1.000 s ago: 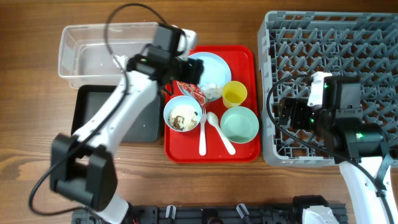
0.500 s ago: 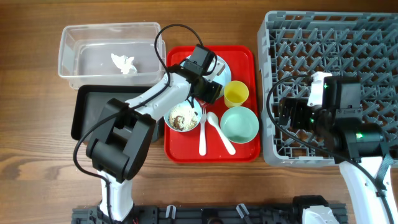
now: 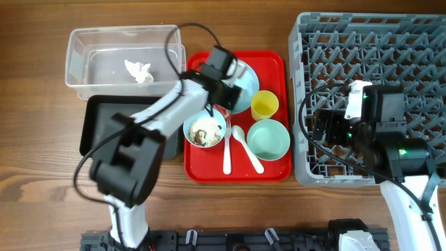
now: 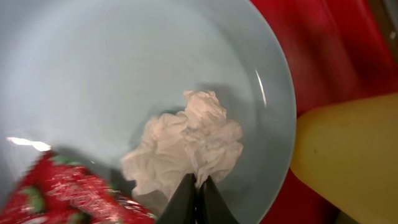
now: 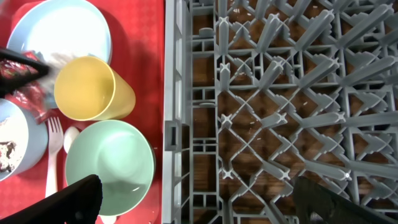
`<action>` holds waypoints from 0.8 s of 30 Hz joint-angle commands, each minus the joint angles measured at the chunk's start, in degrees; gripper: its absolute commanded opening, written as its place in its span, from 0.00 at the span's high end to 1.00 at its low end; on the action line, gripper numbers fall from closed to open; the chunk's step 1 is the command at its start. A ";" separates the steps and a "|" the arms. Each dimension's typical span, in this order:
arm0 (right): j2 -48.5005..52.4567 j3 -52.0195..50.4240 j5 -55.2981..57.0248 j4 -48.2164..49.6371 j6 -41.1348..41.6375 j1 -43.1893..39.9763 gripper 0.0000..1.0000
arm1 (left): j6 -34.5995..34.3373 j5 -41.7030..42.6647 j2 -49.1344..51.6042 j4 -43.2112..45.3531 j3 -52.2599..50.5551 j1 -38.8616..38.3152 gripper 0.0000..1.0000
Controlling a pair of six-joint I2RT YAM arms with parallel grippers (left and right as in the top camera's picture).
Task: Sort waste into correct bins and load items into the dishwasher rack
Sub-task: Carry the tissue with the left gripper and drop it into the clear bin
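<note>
My left gripper (image 4: pixel 199 186) is shut on a crumpled white tissue (image 4: pixel 186 140) that lies on the pale blue plate (image 4: pixel 93 68), pinching its near edge. A red printed wrapper (image 4: pixel 56 190) rests on the plate's rim beside it. In the overhead view the left gripper (image 3: pixel 221 92) hovers over the plate (image 3: pixel 245 75) on the red tray. Another tissue (image 3: pixel 138 71) lies in the clear tub (image 3: pixel 83 42). My right gripper (image 5: pixel 205 205) is open above the near-left edge of the dishwasher rack (image 5: pixel 286 93), holding nothing.
On the red tray (image 3: pixel 279 171) stand a yellow cup (image 3: pixel 263 104), a mint-green bowl (image 3: pixel 268 138), a blue bowl with food leftovers (image 3: pixel 204 130), a white fork (image 3: pixel 227 150) and a spoon (image 3: pixel 249 152). The black tray (image 3: pixel 104 125) lies left of it.
The left arm came down on the tissue and its jaws closed on it. The right arm has not moved.
</note>
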 commanded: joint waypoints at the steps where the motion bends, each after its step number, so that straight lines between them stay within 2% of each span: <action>1: -0.15 1.38 -0.74 0.00 0.76 0.09 0.00 | -3.80 -3.19 -10.86 0.24 1.46 6.25 0.96; 5: -0.15 1.38 -0.74 0.15 0.76 0.09 0.00 | -7.39 -3.89 -18.29 -2.08 1.46 15.72 0.96; 9: -0.15 1.38 -0.94 0.11 0.76 0.09 0.00 | -12.00 -7.91 -18.03 -6.80 1.33 24.50 0.96; 13: -0.15 1.38 -0.94 0.11 0.76 0.09 0.00 | -19.65 -9.49 -18.03 -8.90 1.33 29.33 0.94; 14: -0.15 1.38 -0.96 0.11 0.79 0.09 0.00 | -20.41 -9.49 -18.03 -8.90 1.33 29.35 0.80; 16: -0.15 1.38 -0.96 0.13 0.76 0.09 0.00 | -20.41 -9.27 -18.03 -8.90 1.33 28.70 0.38; 20: -0.15 1.38 -0.94 0.13 0.76 0.09 0.00 | -20.39 -4.13 -18.03 -8.94 1.33 25.24 0.39; 21: -0.15 1.38 -0.94 0.13 0.79 0.09 0.00 | -20.41 -2.56 -18.03 -9.16 1.31 22.32 0.41; 22: -0.15 1.38 -0.96 0.13 0.79 0.09 0.00 | -20.41 -2.62 -17.99 -9.77 1.29 19.39 0.48; 23: -0.15 1.38 -0.94 0.13 0.76 0.09 0.00 | -21.40 -2.99 -17.86 -10.40 1.29 17.14 0.51; 24: -0.13 1.38 -0.96 0.13 0.76 0.09 0.00 | -24.70 -4.35 -17.44 -11.15 1.29 14.99 0.49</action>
